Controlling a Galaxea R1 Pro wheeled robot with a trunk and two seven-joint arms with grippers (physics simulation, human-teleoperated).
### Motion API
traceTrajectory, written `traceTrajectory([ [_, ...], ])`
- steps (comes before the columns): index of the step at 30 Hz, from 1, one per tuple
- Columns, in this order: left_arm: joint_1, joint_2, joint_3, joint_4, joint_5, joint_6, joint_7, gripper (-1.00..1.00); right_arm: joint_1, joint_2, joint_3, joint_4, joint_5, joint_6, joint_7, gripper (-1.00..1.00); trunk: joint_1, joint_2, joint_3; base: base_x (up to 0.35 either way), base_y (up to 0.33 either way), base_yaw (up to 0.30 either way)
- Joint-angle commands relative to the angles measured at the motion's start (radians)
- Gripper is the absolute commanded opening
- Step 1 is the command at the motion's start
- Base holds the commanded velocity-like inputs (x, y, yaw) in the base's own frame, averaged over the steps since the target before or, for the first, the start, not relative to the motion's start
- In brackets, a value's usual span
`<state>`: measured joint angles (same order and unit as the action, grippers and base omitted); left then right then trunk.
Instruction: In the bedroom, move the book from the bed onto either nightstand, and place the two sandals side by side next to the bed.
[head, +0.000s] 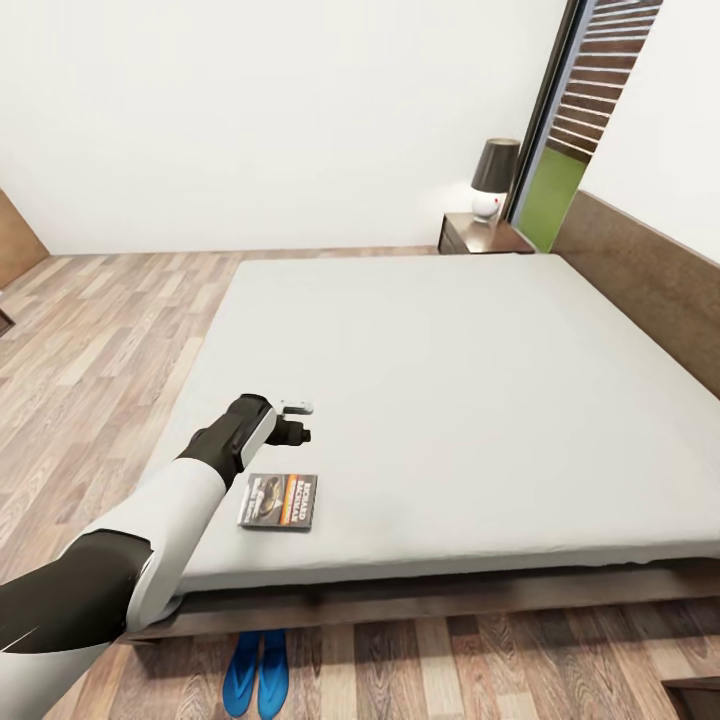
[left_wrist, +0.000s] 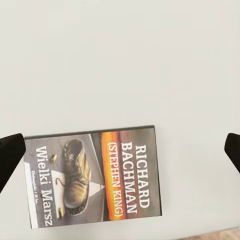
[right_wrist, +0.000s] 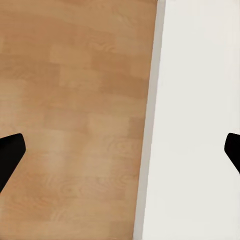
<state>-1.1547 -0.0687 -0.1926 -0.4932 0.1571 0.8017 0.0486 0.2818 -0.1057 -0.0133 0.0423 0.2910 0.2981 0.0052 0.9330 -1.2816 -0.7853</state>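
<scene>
Lying flat near the foot-end corner of the bed (head: 450, 380), the book (head: 278, 501) rests cover up on the grey mattress, close to the mattress edge and with bare mattress on its other sides. From the left wrist, the book (left_wrist: 95, 177) shows an orange band, white lettering and a boot picture; a strip of floor shows past the mattress edge beside it.

Left gripper (head: 296, 421): held over the mattress just beyond the book, fingers apart, nothing between them. In its wrist view the two dark fingertips (left_wrist: 10, 157) sit wide at either side, clear of the book.

Right gripper (right_wrist: 120, 152): fingers spread, nothing held, over the floor (right_wrist: 75, 100) and a white surface (right_wrist: 200, 100) meeting along a straight edge.

Sandals (head: 256, 672): two blue, side by side on the wood floor by the near long side of the bed, partly under the frame's edge.

Nightstand (head: 482, 235): at the far head corner, against the wall, carrying a lamp (head: 493, 178). Open floor runs along the bed's left side.
</scene>
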Motion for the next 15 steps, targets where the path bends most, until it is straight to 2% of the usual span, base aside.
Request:
traceTrajectory([
  [1,0.000,0.001,-0.005,-0.001,0.009,0.004,0.005,1.00,0.000,0.000,-0.002,-0.001,0.007,0.003,0.001,1.00,0.000,0.000,-0.001,0.000,0.000,0.012],
  [8,0.000,0.001,-0.005,-0.002,0.009,0.004,0.005,1.00,0.000,0.000,0.003,-0.002,0.006,-0.001,0.000,1.00,0.000,0.000,-0.004,0.000,0.000,0.017],
  [15,0.000,0.001,-0.005,-0.002,0.009,0.004,0.005,1.00,0.000,0.000,0.005,-0.002,0.007,-0.002,-0.001,1.00,0.000,0.000,-0.012,0.000,0.000,0.103],
])
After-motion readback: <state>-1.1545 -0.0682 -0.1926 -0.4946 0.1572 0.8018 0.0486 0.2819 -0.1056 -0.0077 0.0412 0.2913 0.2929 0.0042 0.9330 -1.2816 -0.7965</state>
